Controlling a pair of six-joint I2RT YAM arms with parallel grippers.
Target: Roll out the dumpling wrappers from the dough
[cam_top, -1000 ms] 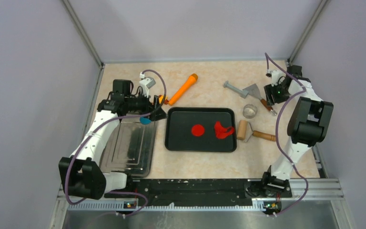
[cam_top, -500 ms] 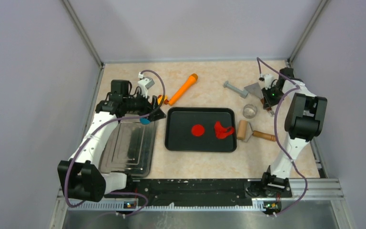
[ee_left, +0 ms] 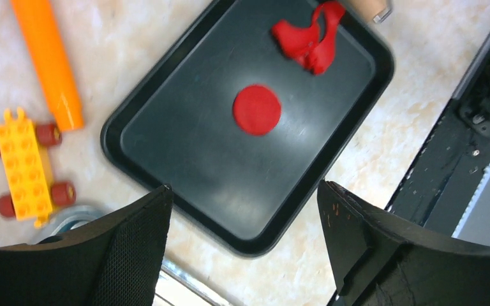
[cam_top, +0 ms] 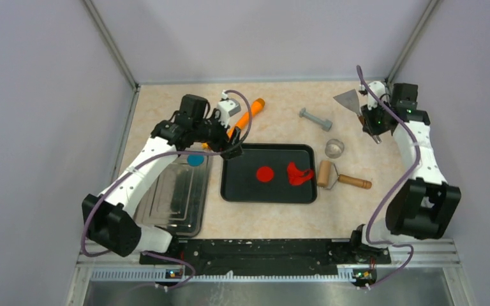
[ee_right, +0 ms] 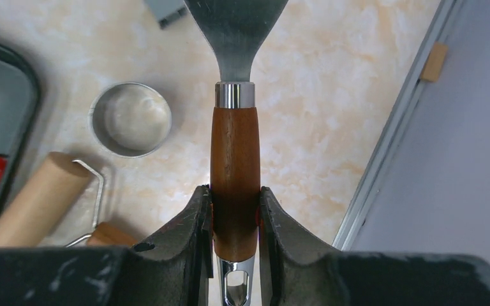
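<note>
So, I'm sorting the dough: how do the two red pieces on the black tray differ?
The round dough piece is a flat, neat disc; the ragged dough scrap is crumpled, with curled strips. The disc lies near the middle of the tray; the scrap sits toward its edge by the wooden roller. Both are bright red.

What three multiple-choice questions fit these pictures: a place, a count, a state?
1. Where is the flat round red dough disc? A in the black rectangular tray; B on the floor; C in a bowl.
2. How many red dough pieces lie in that tray? A one; B two; C four.
3. The right end effector is: A open; B shut on the wooden-handled metal scraper; C shut on a spoon.
A: it sits inside the rim. B: disc plus ragged red scrap. B: it clamps the handle.
</note>
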